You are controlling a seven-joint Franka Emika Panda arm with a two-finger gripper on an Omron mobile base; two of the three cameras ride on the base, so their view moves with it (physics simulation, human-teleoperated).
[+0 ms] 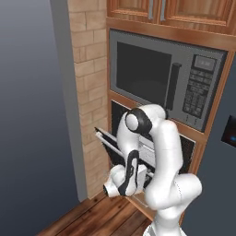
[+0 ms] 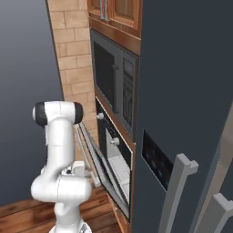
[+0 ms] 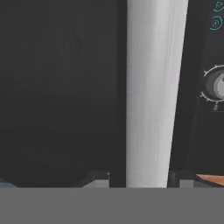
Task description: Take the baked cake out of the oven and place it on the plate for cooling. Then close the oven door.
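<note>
The oven [image 1: 188, 148] sits under the microwave, and its oven door [image 2: 96, 162] hangs partly down, tilted out from the top. In the hand view the door's long silver bar handle [image 3: 151, 96] runs between my two finger tips. My gripper [image 3: 140, 177] is shut on that handle, with dark door glass [image 3: 57, 96] behind it. A round silver knob [image 3: 216, 83] of the oven's control strip shows at the right edge. Through the gap I see a pale oven interior [image 2: 121, 166]. The cake is hidden and the plate is out of view.
A grey microwave [image 1: 161, 76] with a keypad is mounted above the oven, below wood cabinets [image 1: 184, 11]. A brick column [image 1: 90, 92] stands left of the oven. A dark fridge [image 2: 182, 91] with grey handles fills the right side. Wood floor [image 1: 101, 216] lies below.
</note>
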